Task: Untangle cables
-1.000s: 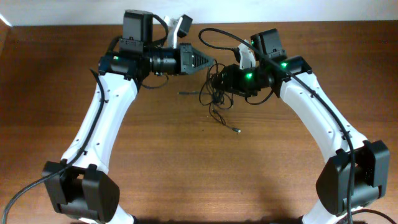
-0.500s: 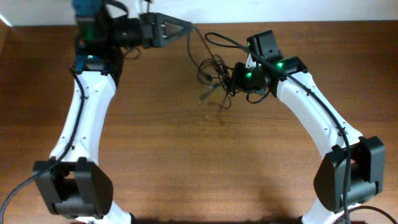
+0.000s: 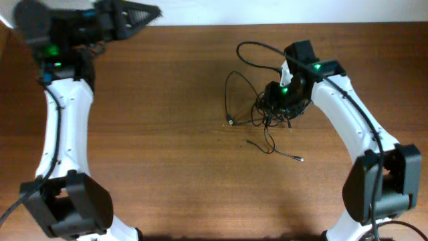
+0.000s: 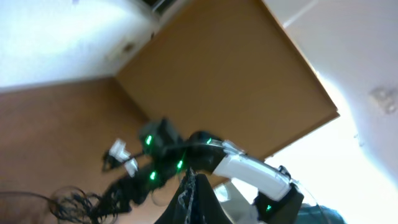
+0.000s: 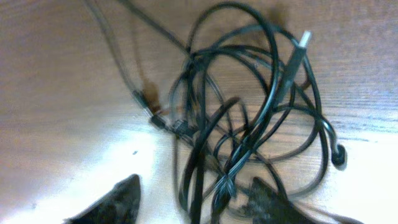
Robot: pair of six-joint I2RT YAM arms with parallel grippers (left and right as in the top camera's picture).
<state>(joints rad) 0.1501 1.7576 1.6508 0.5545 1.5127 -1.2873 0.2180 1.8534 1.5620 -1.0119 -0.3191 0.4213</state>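
Only the right wrist view shows fingers (image 5: 107, 201) parted around the cables (image 5: 239, 146).

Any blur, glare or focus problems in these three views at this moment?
Overhead: left end effector and upper arm smeared by motion, rest sharp. Left wrist: tilted, soft, blown-out white at lower right. Right wrist: cables fairly sharp, near fingers defocused, glare on the table.

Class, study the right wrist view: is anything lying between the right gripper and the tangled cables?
Nothing visible does. The right gripper hangs open directly over the cables, with only bare table around the tangle.
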